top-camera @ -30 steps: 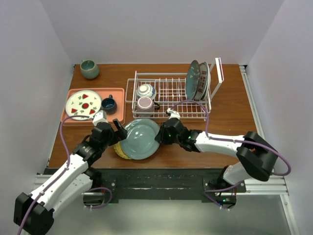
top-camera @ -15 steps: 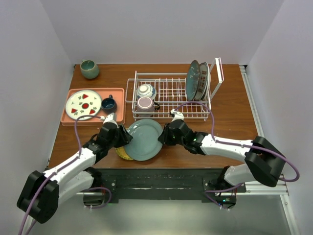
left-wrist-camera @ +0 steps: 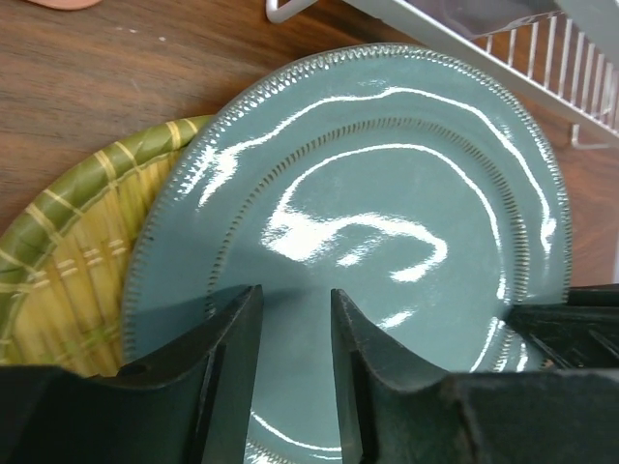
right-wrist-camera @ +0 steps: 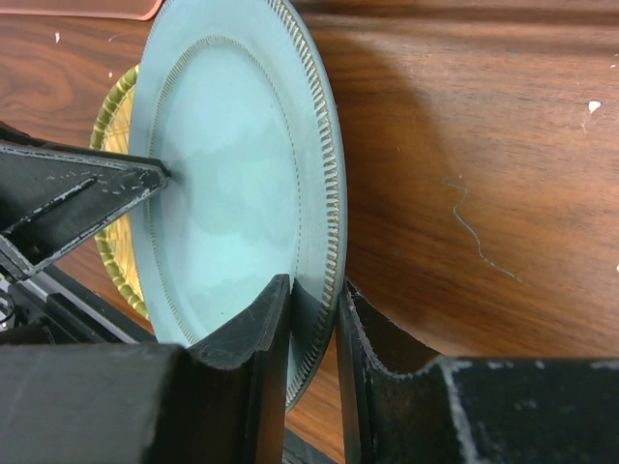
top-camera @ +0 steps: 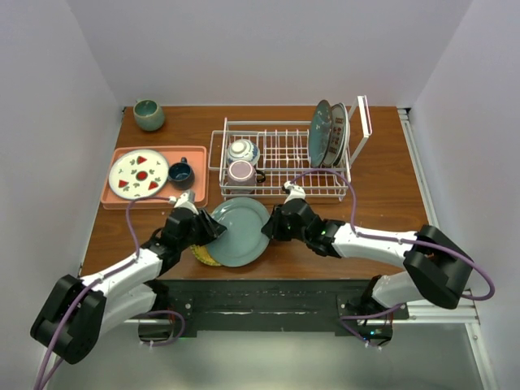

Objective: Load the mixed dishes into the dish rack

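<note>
— Where is the plain teal plate (top-camera: pixel 236 231)?
— At the front of the worktop (top-camera: pixel 382 187), apparently tipped up over the yellow plate (left-wrist-camera: pixel 68 261). Its right rim is pinched in the right pincer (right-wrist-camera: pixel 316 287).
— And the left pincer (left-wrist-camera: pixel 295 295)?
— Its fingers are a narrow gap apart, with the tips at the plate's face, gripping nothing.
— Which way is the dish rack (top-camera: pixel 280 154)?
— Directly behind the plate, close by. I'd judge the right arm better placed.
</note>
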Controlling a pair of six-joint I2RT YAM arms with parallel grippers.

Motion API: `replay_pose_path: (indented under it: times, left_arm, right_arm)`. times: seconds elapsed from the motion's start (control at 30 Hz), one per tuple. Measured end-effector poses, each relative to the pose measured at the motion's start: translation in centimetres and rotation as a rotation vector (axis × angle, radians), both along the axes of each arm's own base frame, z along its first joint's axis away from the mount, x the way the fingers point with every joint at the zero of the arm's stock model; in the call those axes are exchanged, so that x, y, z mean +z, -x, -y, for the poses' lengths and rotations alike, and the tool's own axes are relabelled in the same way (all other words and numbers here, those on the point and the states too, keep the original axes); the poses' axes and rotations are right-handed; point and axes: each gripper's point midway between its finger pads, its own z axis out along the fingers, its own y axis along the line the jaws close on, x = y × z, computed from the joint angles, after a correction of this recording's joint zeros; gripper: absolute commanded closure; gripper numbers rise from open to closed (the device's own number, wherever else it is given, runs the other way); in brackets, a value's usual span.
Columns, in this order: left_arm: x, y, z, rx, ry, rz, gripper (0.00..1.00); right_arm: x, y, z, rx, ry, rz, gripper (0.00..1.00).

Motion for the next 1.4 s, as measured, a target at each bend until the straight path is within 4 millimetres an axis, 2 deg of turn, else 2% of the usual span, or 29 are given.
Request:
replay_pose_path:
  times: [0.2,0.33,0.43,0.5,0.57,0.83,1.07,1.23,1.3,1.4]
  left_arm:
    - [0.0,0.2,0.6,0.015,0.079,0.000,0.64]
    - [0.1,0.2,1.1,0.017,0.118,-0.011,0.64]
    - [0.3,0.2,1.4,0.013,0.140,-0.013,0.65]
    - [0.4,0.3,1.7,0.008,0.156,-0.015,0.66]
    - [0.5,0.3,1.9,0.002,0.169,-0.017,0.66]
    - [0.5,0.5,2.0,-0.005,0.183,-0.015,0.66]
    - [0.5,0.8,2.1,-0.008,0.195,-0.022,0.67]
    - [0.4,1.1,2.2,-0.021,0.204,-0.025,0.67]
    - [0.5,1.2,2.3,-0.026,0.209,-0.025,0.68]
    - [0.8,1.2,2.5,-0.035,0.221,-0.014,0.67]
  right_arm:
    - [-0.1,0.0,0.0,-0.002,-0.017,0.009,0.79]
    - [-0.4,-0.1,0.0,-0.005,-0.024,0.008,0.61]
    - [-2.1,0.6,0.3,0.017,0.005,-0.022,0.47]
    - [-3.5,1.3,0.7,0.031,0.033,-0.049,0.42]
    - [-4.4,1.8,0.9,0.042,0.047,-0.070,0.40]
    - [-4.3,1.8,0.0,0.067,0.014,-0.065,0.39]
    - [-4.3,1.3,-0.6,0.064,-0.008,-0.051,0.50]
    - [-3.9,1.0,-1.3,0.042,-0.055,-0.057,0.76]
    - [-2.9,0.5,-1.9,0.021,-0.109,-0.051,0.88]
    - [-1.4,0.0,-2.6,-0.007,-0.180,-0.043,1.00]
